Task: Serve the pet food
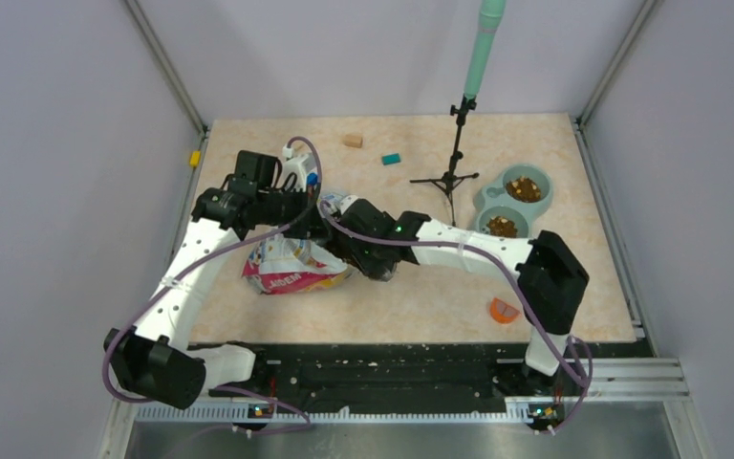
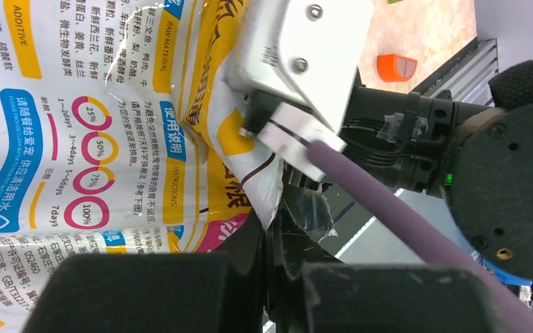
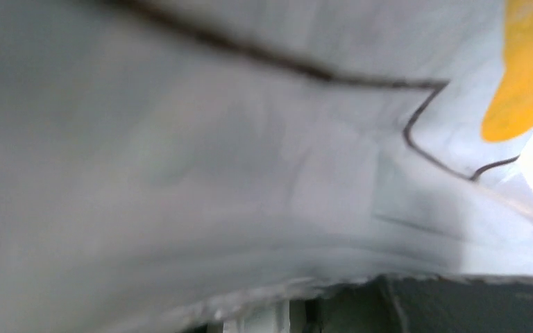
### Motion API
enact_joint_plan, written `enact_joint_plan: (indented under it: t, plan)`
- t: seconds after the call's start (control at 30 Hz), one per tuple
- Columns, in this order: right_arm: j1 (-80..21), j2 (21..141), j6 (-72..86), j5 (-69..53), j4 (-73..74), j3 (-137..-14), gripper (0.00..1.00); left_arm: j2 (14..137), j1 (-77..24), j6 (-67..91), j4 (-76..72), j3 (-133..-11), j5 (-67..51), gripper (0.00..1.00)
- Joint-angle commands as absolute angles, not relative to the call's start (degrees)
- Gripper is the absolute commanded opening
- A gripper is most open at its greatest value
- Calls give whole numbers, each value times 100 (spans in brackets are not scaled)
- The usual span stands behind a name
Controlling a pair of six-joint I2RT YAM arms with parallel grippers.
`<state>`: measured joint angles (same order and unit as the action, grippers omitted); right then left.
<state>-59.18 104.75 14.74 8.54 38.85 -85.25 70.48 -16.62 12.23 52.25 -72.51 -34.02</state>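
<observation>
The pet food bag [image 1: 291, 268], crinkly yellow, white and pink, hangs with its bottom resting on the table at centre left. My left gripper [image 1: 313, 206] is shut on the bag's top corner; in the left wrist view [image 2: 271, 236] the black jaws stand closed with the bag's [image 2: 97, 104] white edge pinched between them. My right gripper [image 1: 342, 222] holds a clear scoop lower down at the bag. The bag [image 3: 215, 139] fills the right wrist view, blurred. Brown kibble [image 1: 524, 188] lies in both cups of the grey-blue double bowl [image 1: 485, 198] at the right.
A black tripod stand [image 1: 454, 177] with a green pole stands between the bag and the bowl. An orange piece [image 1: 505, 310] lies near the right arm's base. A tan block [image 1: 352, 141] and a teal block [image 1: 391, 159] lie at the back; a yellow block [image 1: 194, 158] is at the left edge.
</observation>
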Motion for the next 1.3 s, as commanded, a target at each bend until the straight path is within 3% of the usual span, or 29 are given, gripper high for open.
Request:
enact_joint_plan:
  t: [0.0, 0.2, 0.77, 1.27]
  plan:
    - [-5926, 9764, 877, 1057, 1182, -7431, 0, 6893, -1696, 1321, 4821, -7392, -4151, 0]
    - [-5953, 8840, 401, 723, 93, -6327, 0, 6987, -1688, 1301, 4882, -7445, -3820, 0]
    - [-5974, 7100, 254, 806, 1838, -5672, 0, 7167, -1666, 1394, 4711, -7597, -3621, 0]
    - [-6042, 6418, 457, 709, 2722, -5527, 0, 7146, -1661, 1652, 4428, -7588, -3259, 0]
